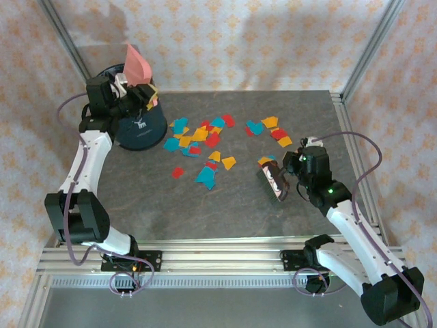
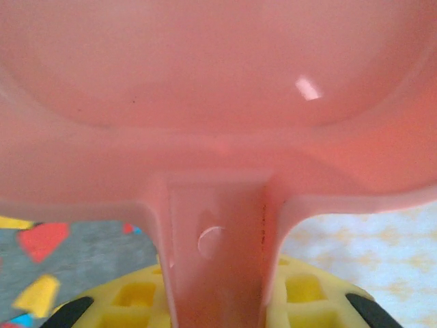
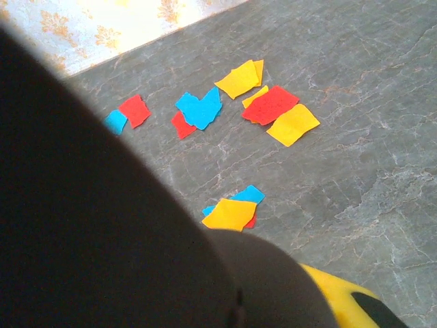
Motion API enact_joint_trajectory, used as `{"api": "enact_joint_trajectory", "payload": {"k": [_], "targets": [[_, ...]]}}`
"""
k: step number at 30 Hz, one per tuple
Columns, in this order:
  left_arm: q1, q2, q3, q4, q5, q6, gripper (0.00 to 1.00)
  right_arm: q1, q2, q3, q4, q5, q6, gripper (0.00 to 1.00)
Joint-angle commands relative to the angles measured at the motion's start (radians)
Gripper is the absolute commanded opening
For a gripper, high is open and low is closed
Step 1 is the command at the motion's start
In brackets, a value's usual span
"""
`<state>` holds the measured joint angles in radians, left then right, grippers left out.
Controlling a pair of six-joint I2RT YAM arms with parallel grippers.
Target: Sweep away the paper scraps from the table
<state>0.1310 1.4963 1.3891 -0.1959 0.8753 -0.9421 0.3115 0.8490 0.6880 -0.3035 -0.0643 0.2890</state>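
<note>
The paper scraps (image 1: 201,140), red, yellow-orange and teal, lie spread over the middle of the table (image 1: 225,212). My left gripper (image 1: 140,92) is shut on the handle of a pink dustpan (image 1: 136,65), held tilted up over a dark round bin (image 1: 140,126) at the far left. In the left wrist view the dustpan (image 2: 218,82) looms large, its handle between my yellow fingers (image 2: 130,297). My right gripper (image 1: 292,167) is shut on a dark brush (image 1: 272,181), low at the right of the scraps. The brush (image 3: 102,225) hides the left of the right wrist view, with scraps (image 3: 273,106) beyond it.
Silver rails (image 1: 225,258) edge the table, and an upright post (image 1: 369,48) stands at the back right corner. Peach patterned walls close in the back and sides. Bare tabletop lies between the scraps and the near rail.
</note>
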Motion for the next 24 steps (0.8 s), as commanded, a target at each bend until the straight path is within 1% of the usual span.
{"api": "enact_joint_trajectory", "payload": {"k": [1, 2, 5, 7, 10, 14, 18, 24], "targets": [[-0.018, -0.036, 0.107, -0.362, -0.075, 0.359, 0.0, 0.005, -0.01, -0.004, 0.075, -0.004, 0.036, 0.0], [-0.028, -0.036, 0.132, -0.441, -0.105, 0.419, 0.0, 0.006, -0.005, -0.002, 0.082, -0.016, 0.042, 0.0], [-0.061, -0.04, 0.176, -0.592, -0.213, 0.57, 0.0, 0.005, 0.013, 0.005, 0.102, -0.056, 0.056, 0.0], [-0.084, -0.047, 0.185, -0.656, -0.265, 0.626, 0.0, 0.005, 0.023, 0.007, 0.124, -0.085, 0.07, 0.0], [-0.123, -0.063, 0.179, -0.723, -0.326, 0.694, 0.0, 0.007, 0.055, 0.014, 0.169, -0.163, 0.092, 0.0], [-0.185, -0.092, 0.158, -0.783, -0.432, 0.757, 0.0, 0.031, 0.138, 0.054, 0.225, -0.233, 0.139, 0.0], [-0.219, -0.134, 0.107, -0.798, -0.495, 0.769, 0.0, 0.071, 0.248, 0.108, 0.296, -0.27, 0.199, 0.0], [-0.236, -0.17, 0.068, -0.826, -0.515, 0.798, 0.0, 0.163, 0.412, 0.194, 0.408, -0.279, 0.274, 0.0]]}}
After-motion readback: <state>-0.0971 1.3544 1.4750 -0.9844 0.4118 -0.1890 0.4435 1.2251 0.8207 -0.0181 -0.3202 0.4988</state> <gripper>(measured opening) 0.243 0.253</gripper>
